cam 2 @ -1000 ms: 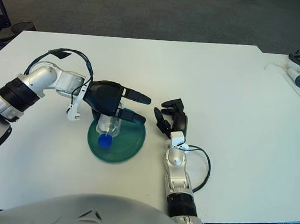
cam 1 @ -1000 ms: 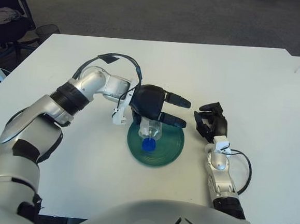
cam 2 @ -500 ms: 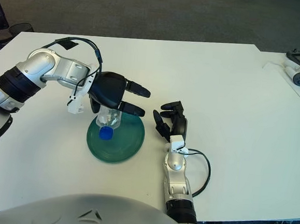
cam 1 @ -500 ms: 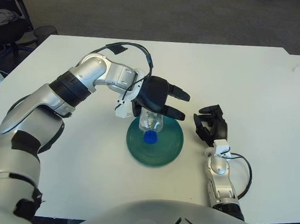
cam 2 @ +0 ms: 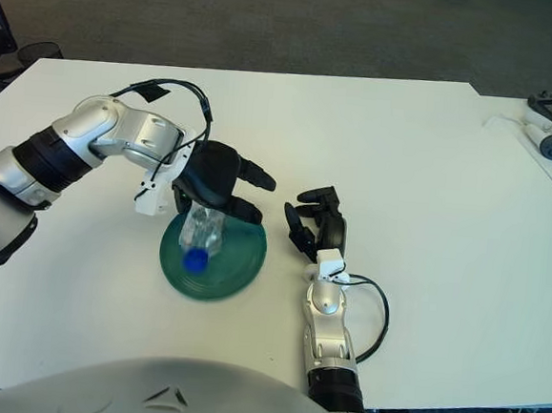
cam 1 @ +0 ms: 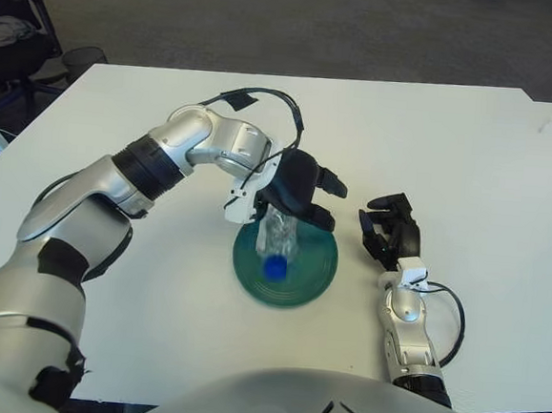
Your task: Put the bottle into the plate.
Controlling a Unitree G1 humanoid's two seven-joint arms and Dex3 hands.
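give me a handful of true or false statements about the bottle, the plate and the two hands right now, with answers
1. The left hand is open above the bottle. True.
2. The bottle's blue cap points up toward the hand. False: the cap points down, over the plate.
3. The plate is green and sits on the white table. True.
4. The right hand is holding the rim of the plate. False: it sits on the table beside the plate, apart from it, holding nothing.
5. The bottle lies on the bare table outside the plate. False: it is over the plate, tilted, cap end low.
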